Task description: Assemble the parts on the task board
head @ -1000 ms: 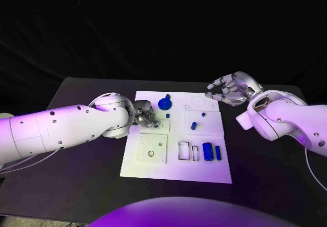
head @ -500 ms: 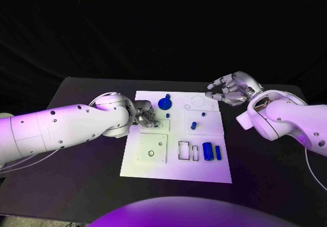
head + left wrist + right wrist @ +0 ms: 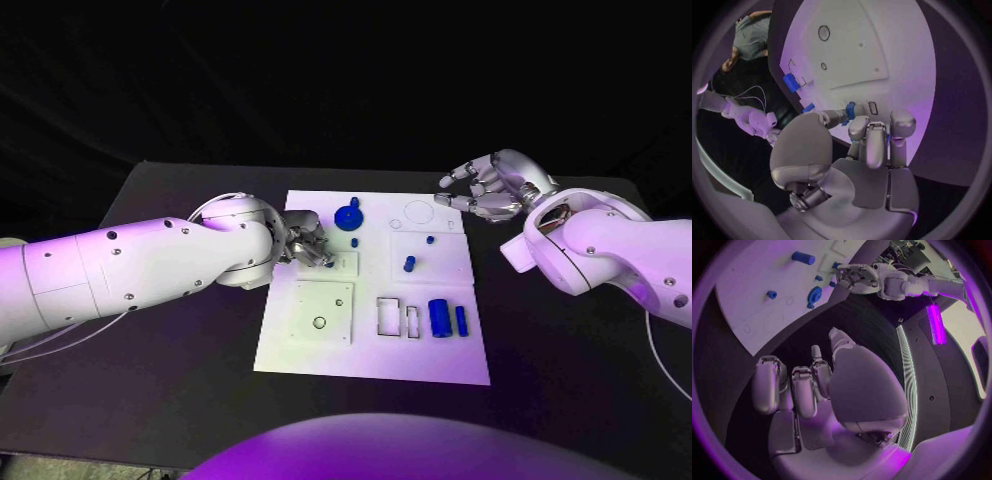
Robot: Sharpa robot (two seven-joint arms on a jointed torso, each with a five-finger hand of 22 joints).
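1. A two-armed robot works over the white task board (image 3: 378,355) at the middle of the black table (image 3: 173,200), with small blue parts scattered across the board's upper and right areas.

2. The left robot hand (image 3: 306,247) is down at the board's left edge, fingers curled in close over the surface beside a raised square plate (image 3: 323,312). In the left wrist view a small blue part (image 3: 851,110) sits at its fingertips; it looks pinched there, though the fingers hide the contact and the grip cannot be confirmed.

3. The right robot hand (image 3: 488,188) hangs above the table just off the board's upper right corner, fingers loosely bent and apart, holding nothing.

4. Other parts lie loose on the board: a round blue wheel (image 3: 348,216) near the top, a short blue peg (image 3: 410,265) at the centre, and two blue cylinders (image 3: 449,320) side by side at lower right, next to empty rectangular slots (image 3: 391,317).

5. The step in hand appears to be the left hand placing or seating a small piece near the board's left side.

6. The next move likely calls for opening the left hand to let go of that piece.

7. Most parts are not yet seated; assembly looks to be at an early stage.
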